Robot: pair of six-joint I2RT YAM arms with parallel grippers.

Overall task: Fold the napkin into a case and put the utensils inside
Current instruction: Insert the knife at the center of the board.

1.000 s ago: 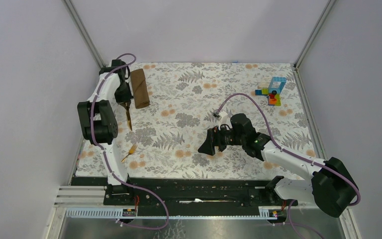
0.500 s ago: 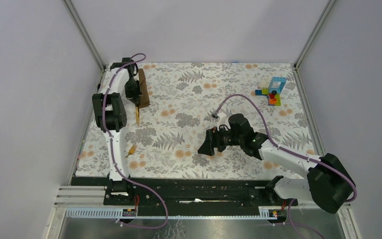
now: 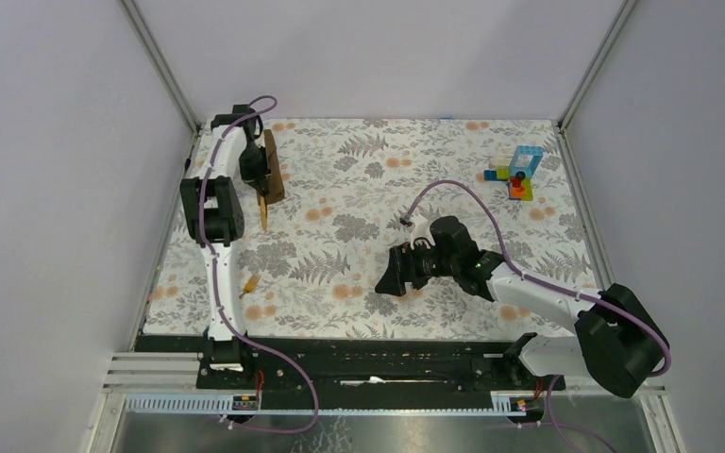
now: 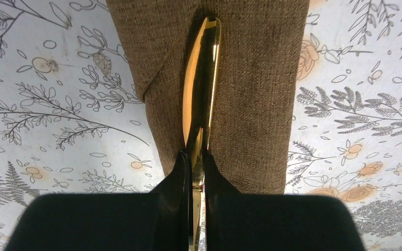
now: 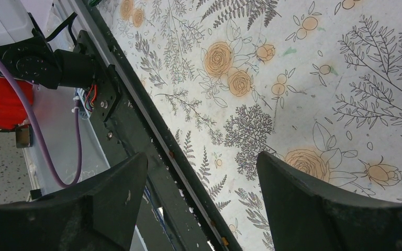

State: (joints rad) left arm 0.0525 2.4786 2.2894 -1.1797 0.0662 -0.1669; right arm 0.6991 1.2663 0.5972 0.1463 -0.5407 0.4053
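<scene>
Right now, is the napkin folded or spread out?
Folded: the napkin is a narrow strip with an overlapping flap edge down it; the left gripper holds a utensil over it.

The left arm (image 3: 215, 203) is stretched from its base far out to the napkin (image 3: 273, 168), with the wrist turned back over the napkin's near end. The left gripper (image 4: 196, 162) is clamped on a golden utensil (image 4: 201, 78), its jaws pressed tight on the thin shaft just at the napkin's near edge. The right arm (image 3: 538, 297) is held low, well to the right of the napkin, with the forearm pointed left. The right gripper (image 5: 201, 162) is held with its jaws spread wide.
</scene>
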